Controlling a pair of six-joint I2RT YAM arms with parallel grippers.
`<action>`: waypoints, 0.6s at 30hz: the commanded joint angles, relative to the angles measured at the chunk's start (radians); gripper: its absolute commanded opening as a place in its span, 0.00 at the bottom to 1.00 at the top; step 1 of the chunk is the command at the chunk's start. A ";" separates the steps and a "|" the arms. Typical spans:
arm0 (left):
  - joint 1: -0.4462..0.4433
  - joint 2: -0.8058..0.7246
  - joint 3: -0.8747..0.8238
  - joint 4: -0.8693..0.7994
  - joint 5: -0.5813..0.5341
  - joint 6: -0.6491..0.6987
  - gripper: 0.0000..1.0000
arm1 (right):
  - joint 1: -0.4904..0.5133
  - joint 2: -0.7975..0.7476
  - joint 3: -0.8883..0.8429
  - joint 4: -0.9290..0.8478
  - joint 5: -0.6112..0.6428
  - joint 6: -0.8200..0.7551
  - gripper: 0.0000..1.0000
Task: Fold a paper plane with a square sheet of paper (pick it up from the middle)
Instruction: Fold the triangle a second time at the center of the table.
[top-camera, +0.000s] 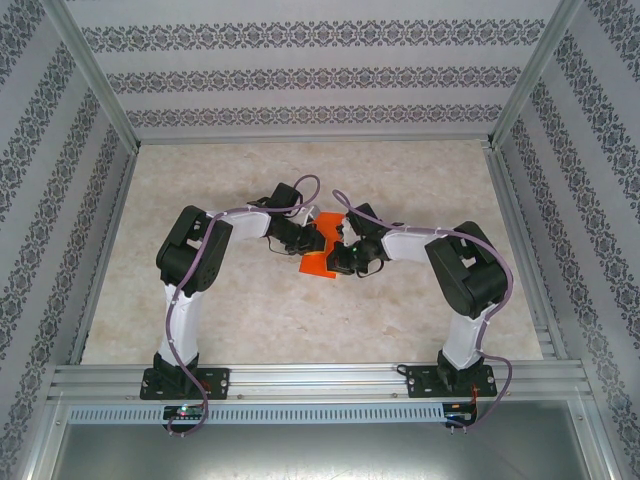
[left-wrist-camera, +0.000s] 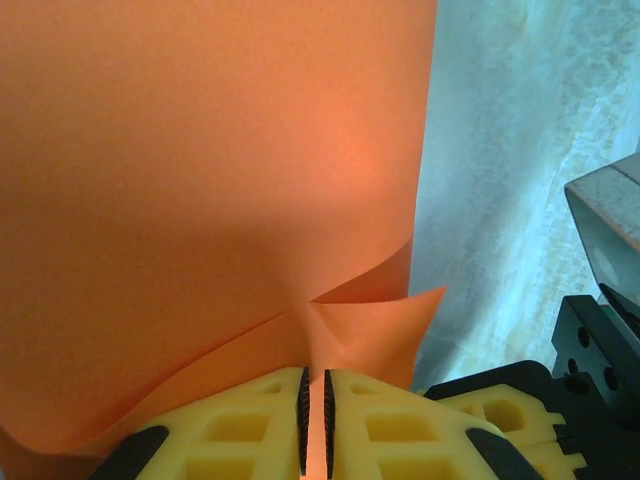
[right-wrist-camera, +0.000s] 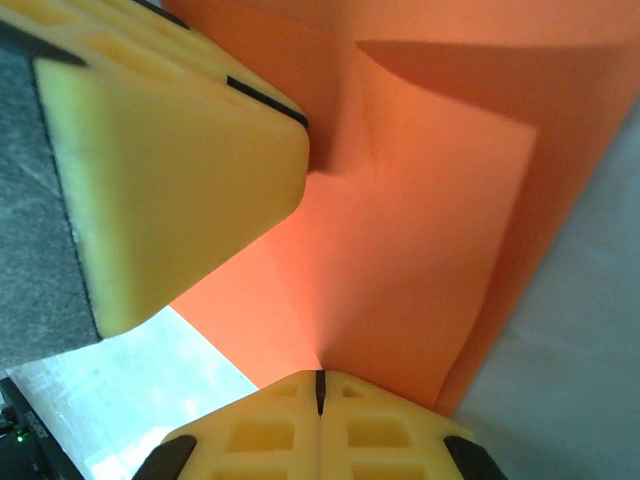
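Item: square sheet of paper (top-camera: 318, 263), orange-red, creased, located at the middle of the table (top-camera: 420, 190) between both arms. It is pinched by the clenched right gripper; the left gripper (left-wrist-camera: 315, 405) is slightly open at the paper

Black-and-white arms (top-camera: 180, 318), purple cables (top-camera: 243, 210)

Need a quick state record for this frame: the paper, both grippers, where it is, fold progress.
paper: orange sheet, bent, small flap turned over near the left fingers
left gripper: slightly open at the paper
right gripper: shut on the paper, facing the left one
location: over mid table, between the two arms
fold progress: early, no dart shape yet
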 joint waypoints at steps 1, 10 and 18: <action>0.010 0.110 -0.040 -0.089 -0.130 0.045 0.17 | -0.005 -0.011 -0.050 -0.043 0.006 -0.019 0.01; 0.021 0.109 -0.027 -0.104 -0.134 0.050 0.17 | 0.001 -0.072 -0.146 -0.033 0.000 0.001 0.01; 0.024 0.113 -0.018 -0.113 -0.132 0.056 0.17 | -0.002 -0.124 -0.217 -0.029 0.005 0.008 0.01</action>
